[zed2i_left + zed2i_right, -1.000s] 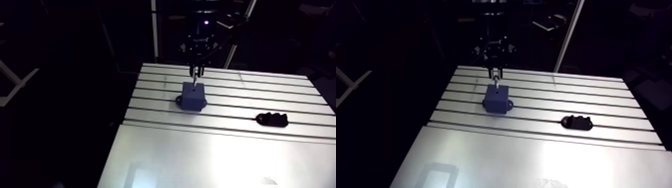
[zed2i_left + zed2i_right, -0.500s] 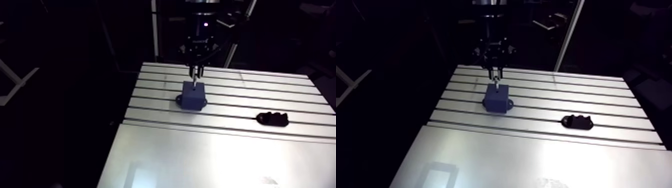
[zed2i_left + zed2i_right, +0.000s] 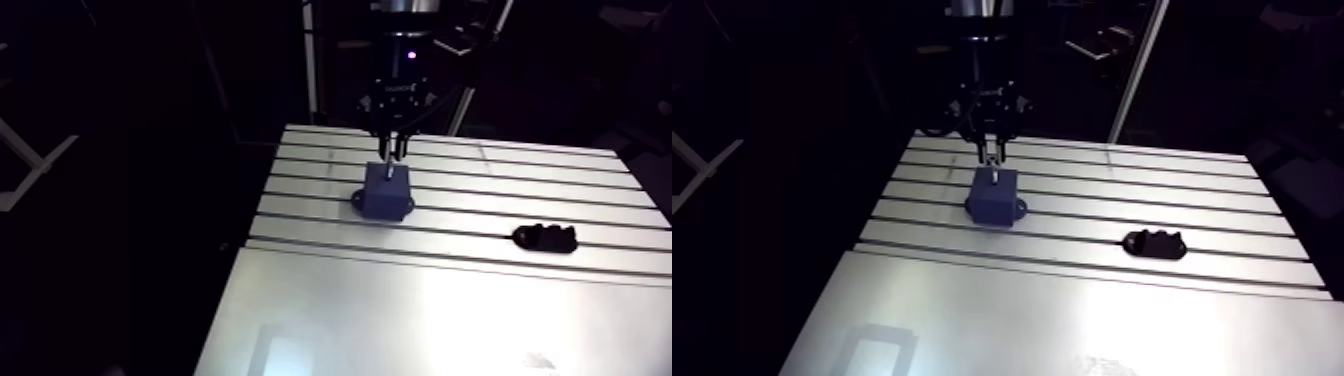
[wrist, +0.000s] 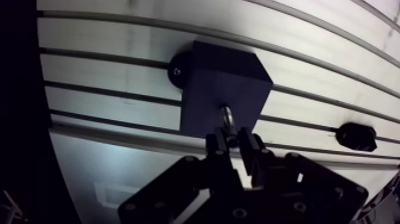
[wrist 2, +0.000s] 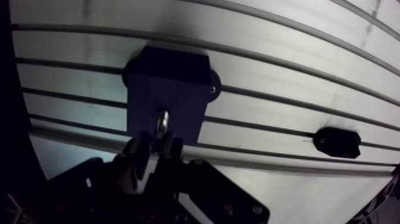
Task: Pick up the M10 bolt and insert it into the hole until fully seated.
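Note:
A dark blue block with round mounting ears stands on the slotted table. My gripper hangs straight above the block and is shut on the silvery M10 bolt. The bolt's shank points down at the block's top face. Its tip meets that face near the middle, and it covers the hole. In the arm view the gripper stands just over the block, with the bolt showing as a short bright pin between them.
A small black part lies on the slotted table to the right of the block, well apart from it. A smooth plate covers the near half of the table. The table's left edge is close to the block.
The gripper has come down a little with the bolt, closing the gap to the block's top. The block and the black part have not moved.

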Controlling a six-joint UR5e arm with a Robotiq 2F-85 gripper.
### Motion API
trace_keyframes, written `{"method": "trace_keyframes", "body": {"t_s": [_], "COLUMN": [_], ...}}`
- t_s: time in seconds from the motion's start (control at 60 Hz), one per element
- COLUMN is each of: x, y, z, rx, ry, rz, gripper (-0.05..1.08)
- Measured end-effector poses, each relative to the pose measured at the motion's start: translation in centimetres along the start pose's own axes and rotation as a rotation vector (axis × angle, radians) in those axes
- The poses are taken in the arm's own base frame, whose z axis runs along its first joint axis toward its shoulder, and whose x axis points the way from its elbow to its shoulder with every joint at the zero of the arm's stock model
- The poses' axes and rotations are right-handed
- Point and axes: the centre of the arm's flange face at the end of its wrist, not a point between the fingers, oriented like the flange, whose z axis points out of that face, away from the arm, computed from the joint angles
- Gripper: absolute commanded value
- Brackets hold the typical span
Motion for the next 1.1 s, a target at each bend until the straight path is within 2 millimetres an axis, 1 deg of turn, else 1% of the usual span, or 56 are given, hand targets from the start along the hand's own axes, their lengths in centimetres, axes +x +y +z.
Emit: {"method": "trace_keyframes", "body": {"t_s": [0.717, 0.967, 1.0, 1.017, 1.033, 1.05, 1.067, 1.083, 1.1], "x": [0.0, 0.1, 0.1, 0.1, 0.1, 0.1, 0.1, 0.1, 0.1], "y": [0.0, 0.0, 0.0, 0.0, 0.0, 0.0, 0.0, 0.0, 0.0], "z": [0.7, 1.3, 1.4, 1.4, 1.5, 1.5, 1.5, 1.5, 1.5], "rx": [0.000, 0.000, -0.001, -0.002, -0.002, -0.002, -0.002, -0.003, -0.003], "ry": [0.005, 0.000, 0.002, 0.003, 0.002, 0.002, 0.003, 0.003, 0.003], "rz": [0.001, 0.002, 0.002, 0.003, 0.003, 0.003, 0.002, 0.002, 0.002], "gripper": [1.08, 1.07, 1.03, 1.03, 0.93, 0.93, 0.72, 0.42, 0.42]}}
